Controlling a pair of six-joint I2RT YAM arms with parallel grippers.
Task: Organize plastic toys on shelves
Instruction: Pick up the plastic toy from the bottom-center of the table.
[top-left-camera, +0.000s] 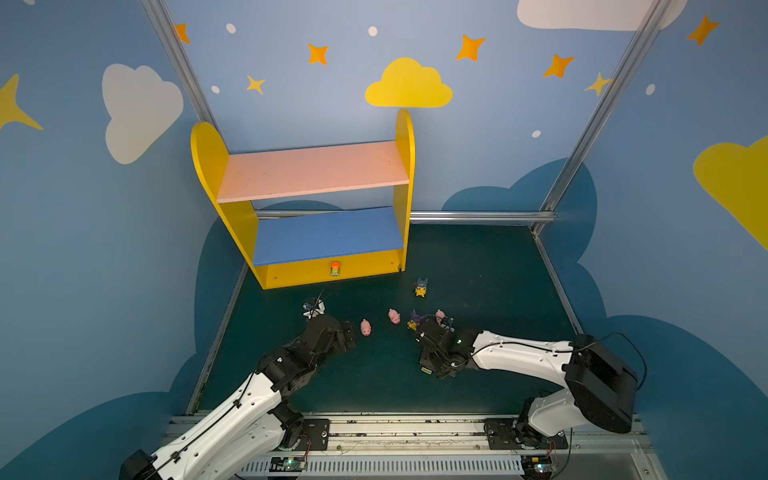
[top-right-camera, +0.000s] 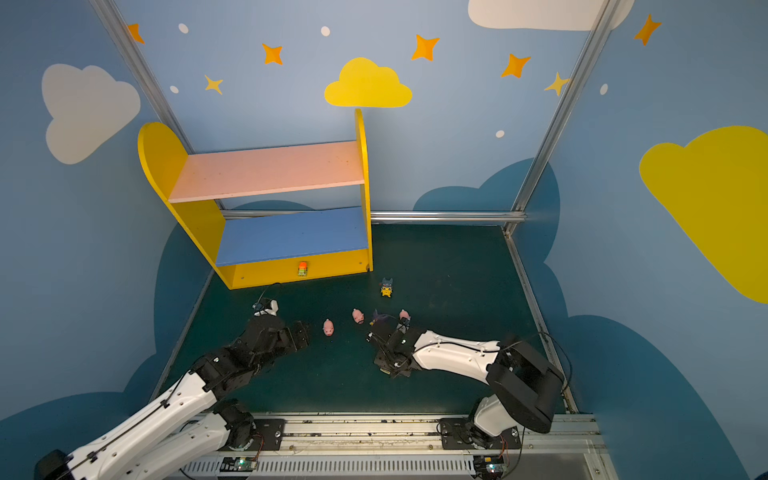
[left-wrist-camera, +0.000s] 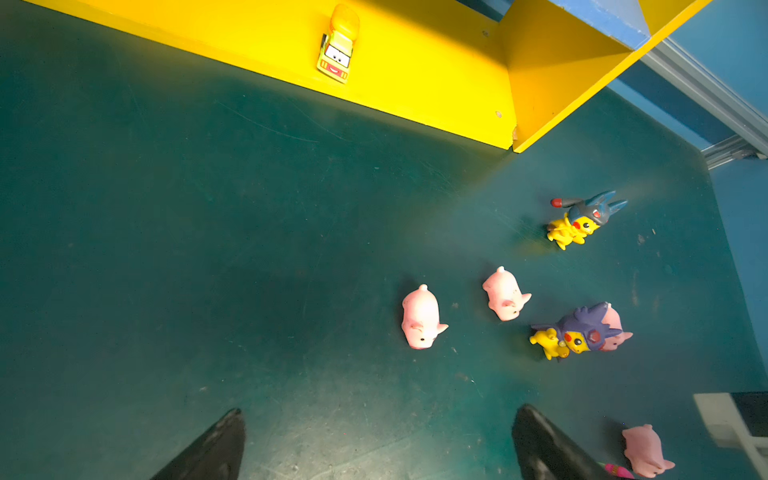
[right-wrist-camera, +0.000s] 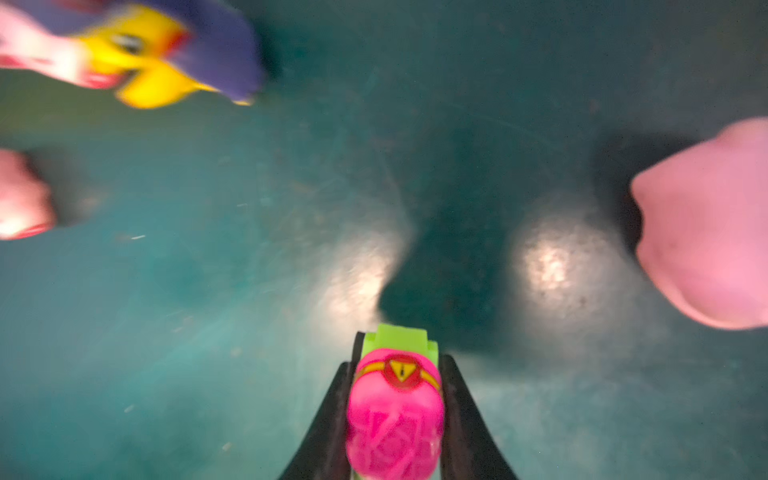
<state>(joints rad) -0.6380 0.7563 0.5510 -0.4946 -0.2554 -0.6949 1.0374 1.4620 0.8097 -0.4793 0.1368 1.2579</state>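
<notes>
While the right gripper (right-wrist-camera: 398, 353) is pinching the small hard-plastic green car with the pink rose top (right-wrist-camera: 395, 407) by its two sides, low over the dark green counter (right-wrist-camera: 208, 291), the toy is looking light, rigid and a bit slick. The flat flanks are the place to grip, not the rounded top. Nearby a pink plastic pig (right-wrist-camera: 706, 224) and a yellow figure with purple spiky head (right-wrist-camera: 166, 54) are sitting. Meanwhile the left gripper (left-wrist-camera: 378, 436) is hanging wide and empty. Well apart, the yellow shelf unit (top-left-camera: 291, 276) is carrying an orange-topped green car (top-left-camera: 335, 269) on its base.

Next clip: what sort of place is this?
Probably a robot test booth dressed as a child's room: cloud-and-star wall panels on aluminium posts, a small toy shelf, two arms mounted on a rail.
</notes>
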